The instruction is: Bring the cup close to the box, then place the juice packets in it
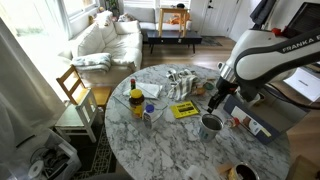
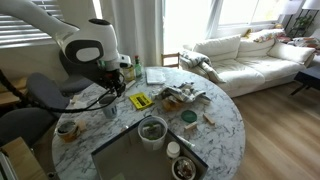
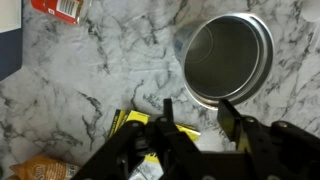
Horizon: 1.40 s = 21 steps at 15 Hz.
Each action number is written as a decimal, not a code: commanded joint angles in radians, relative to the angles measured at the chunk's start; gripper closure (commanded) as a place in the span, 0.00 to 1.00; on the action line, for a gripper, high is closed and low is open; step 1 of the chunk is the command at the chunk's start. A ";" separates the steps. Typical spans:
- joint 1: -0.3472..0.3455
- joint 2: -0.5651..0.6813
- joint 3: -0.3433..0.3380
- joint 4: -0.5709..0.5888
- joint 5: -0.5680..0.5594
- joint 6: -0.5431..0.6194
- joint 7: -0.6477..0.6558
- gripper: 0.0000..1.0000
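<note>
The table (image 3: 80, 70) is polished marble, white with grey veins, smooth and lightly glossy. The cup (image 3: 228, 58) is bare metal, dull and brushed inside, brighter along its rim. The gripper (image 3: 198, 112) is matt black. The arm (image 1: 262, 55) has glossy white shells. Off the table's edge, the chair (image 1: 72, 85) is light wood and the sofa (image 1: 105, 40) is pale cloth.

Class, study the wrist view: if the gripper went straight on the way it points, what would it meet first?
Probably the near rim of the cup: the open gripper points down right at its edge. Depth is unclear, so it may instead land on the table just beside the cup.
</note>
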 commanded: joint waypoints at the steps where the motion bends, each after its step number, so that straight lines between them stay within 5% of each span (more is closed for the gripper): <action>1: -0.004 -0.097 -0.017 -0.034 -0.023 -0.020 0.025 0.19; 3: -0.007 -0.148 -0.029 -0.045 -0.031 0.015 0.048 0.03; 4: 0.004 -0.070 -0.025 0.001 -0.010 -0.001 0.017 0.22; 6: 0.004 -0.114 -0.037 -0.003 -0.015 -0.001 0.027 0.06; 9: 0.005 -0.134 -0.039 -0.015 -0.015 -0.001 0.029 0.01; 18: -0.148 0.018 -0.198 0.178 -0.341 -0.058 0.397 0.00; 21: -0.180 0.053 -0.223 0.226 -0.213 -0.212 0.303 0.00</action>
